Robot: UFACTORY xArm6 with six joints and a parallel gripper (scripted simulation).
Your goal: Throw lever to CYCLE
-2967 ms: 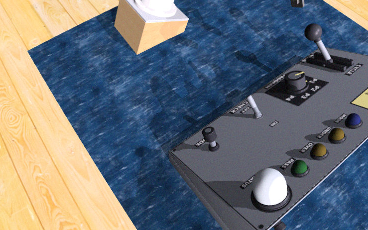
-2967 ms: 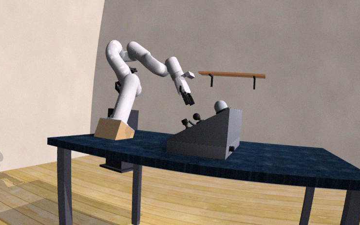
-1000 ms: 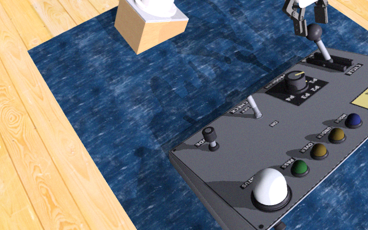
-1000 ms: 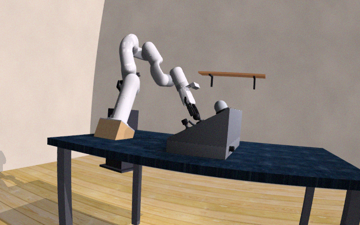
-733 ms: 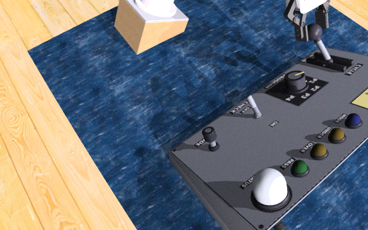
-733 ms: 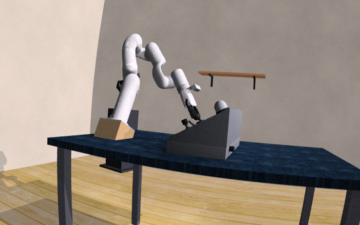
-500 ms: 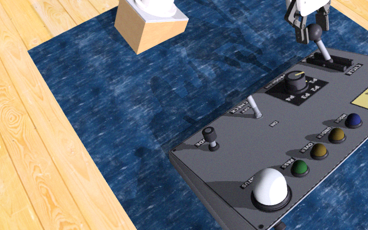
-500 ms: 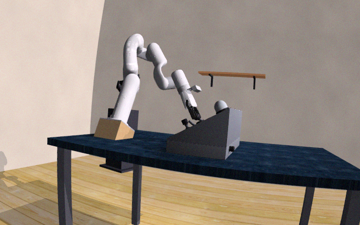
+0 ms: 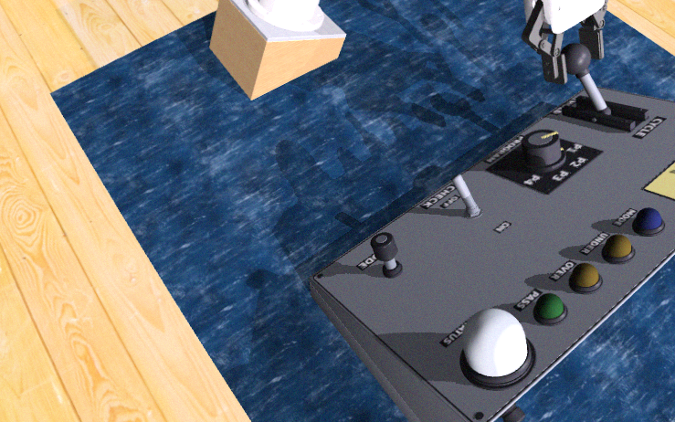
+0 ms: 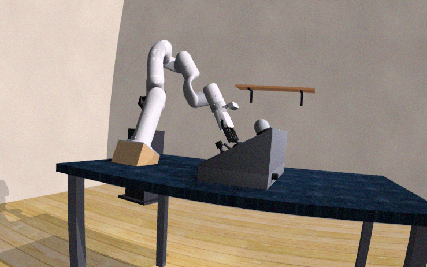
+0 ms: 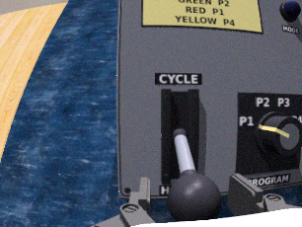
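Note:
The grey sloped console (image 9: 528,246) sits on the blue mat. Its lever has a black ball knob (image 9: 575,55) on a metal shaft in a black slot (image 9: 604,113). The lever leans to the end away from the CYCLE label (image 9: 648,127). In the wrist view the knob (image 11: 193,196) lies at the near end of the slot, with CYCLE (image 11: 179,80) at the far end. My gripper (image 9: 566,52) is open, with a finger on each side of the knob and not closed on it. It also shows in the side view (image 10: 230,135).
The console also carries a PROGRAM dial (image 9: 543,149), a metal toggle (image 9: 467,196), a small black pull knob (image 9: 384,250), a white dome (image 9: 495,342), several coloured buttons (image 9: 585,276) and a yellow legend card (image 11: 199,1). The arm's wooden base block (image 9: 271,49) stands at the back.

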